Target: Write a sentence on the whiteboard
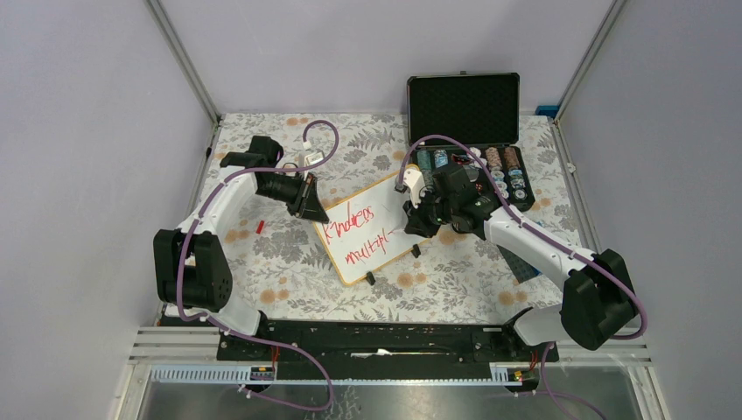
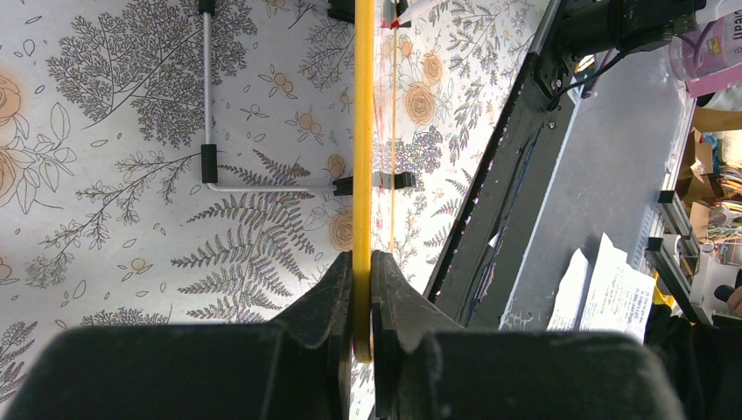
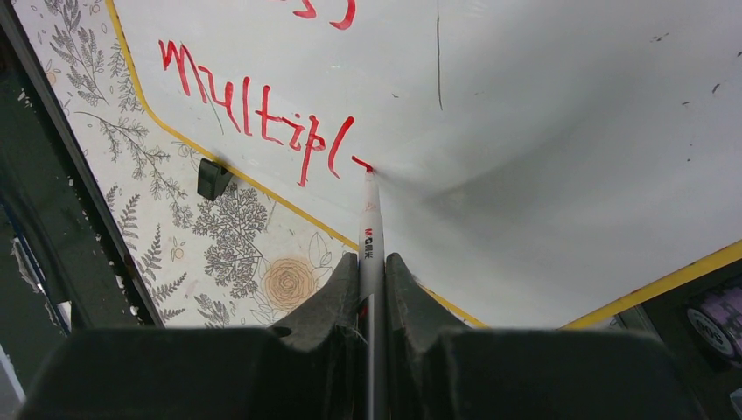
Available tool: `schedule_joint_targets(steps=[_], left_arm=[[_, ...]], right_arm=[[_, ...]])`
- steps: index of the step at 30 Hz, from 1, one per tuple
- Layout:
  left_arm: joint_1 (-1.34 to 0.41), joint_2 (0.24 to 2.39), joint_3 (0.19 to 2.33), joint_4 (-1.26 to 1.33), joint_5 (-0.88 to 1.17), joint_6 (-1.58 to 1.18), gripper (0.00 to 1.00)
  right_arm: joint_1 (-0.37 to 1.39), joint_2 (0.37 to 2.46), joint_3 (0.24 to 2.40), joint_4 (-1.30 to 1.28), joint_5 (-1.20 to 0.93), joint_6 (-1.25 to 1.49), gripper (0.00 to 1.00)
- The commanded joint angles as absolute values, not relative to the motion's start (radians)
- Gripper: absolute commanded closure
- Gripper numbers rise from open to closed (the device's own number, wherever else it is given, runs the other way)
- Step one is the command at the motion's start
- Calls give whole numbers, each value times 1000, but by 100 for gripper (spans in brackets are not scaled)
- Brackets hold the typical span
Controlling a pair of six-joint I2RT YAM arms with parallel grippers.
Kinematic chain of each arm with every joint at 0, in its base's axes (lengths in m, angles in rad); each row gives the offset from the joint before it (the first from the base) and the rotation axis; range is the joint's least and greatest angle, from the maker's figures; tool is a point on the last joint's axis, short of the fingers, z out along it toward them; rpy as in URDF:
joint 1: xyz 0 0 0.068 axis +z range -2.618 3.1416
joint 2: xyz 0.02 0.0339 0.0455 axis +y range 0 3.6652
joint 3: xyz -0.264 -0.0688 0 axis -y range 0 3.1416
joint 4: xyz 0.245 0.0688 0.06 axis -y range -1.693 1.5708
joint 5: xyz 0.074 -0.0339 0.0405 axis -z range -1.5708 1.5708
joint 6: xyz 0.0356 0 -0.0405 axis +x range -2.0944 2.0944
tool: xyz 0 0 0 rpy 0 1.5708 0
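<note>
The whiteboard (image 1: 372, 223) lies tilted on the flowered table mat, with a yellow rim (image 2: 362, 131) and small black feet (image 3: 210, 178). Red lettering (image 1: 350, 229) runs in two lines; the lower line reads "multipl" (image 3: 254, 122). My left gripper (image 2: 361, 267) is shut on the board's rim at its far left corner (image 1: 312, 206). My right gripper (image 3: 372, 271) is shut on a white marker (image 3: 370, 232). The marker's red tip (image 3: 367, 169) touches the board just right of the last letter. In the top view the right gripper (image 1: 411, 226) is over the board's right side.
An open black case (image 1: 464, 109) with coloured chips (image 1: 503, 166) stands behind the right arm. A small red piece (image 1: 260, 226) lies on the mat left of the board. The black rail of the arm bases (image 1: 376, 337) runs along the near edge.
</note>
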State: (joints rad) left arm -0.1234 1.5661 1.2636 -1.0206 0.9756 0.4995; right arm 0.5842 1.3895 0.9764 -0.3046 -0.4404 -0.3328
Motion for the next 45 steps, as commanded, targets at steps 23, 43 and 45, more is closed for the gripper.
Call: schedule_joint_targets(steps=[23,43,45], left_arm=[[-163,1581,1249,-999,903,560,100],[-163,1580,1250,-1000,901,562,100],[-162,1581,1251,-1000,899,563,100]], right_arm=[[578,1359,1010,-340,-435,-377,100],[578,1405,1069,-322,-463,-360,100],[578,1416,1069,-318,-457,-362,100]])
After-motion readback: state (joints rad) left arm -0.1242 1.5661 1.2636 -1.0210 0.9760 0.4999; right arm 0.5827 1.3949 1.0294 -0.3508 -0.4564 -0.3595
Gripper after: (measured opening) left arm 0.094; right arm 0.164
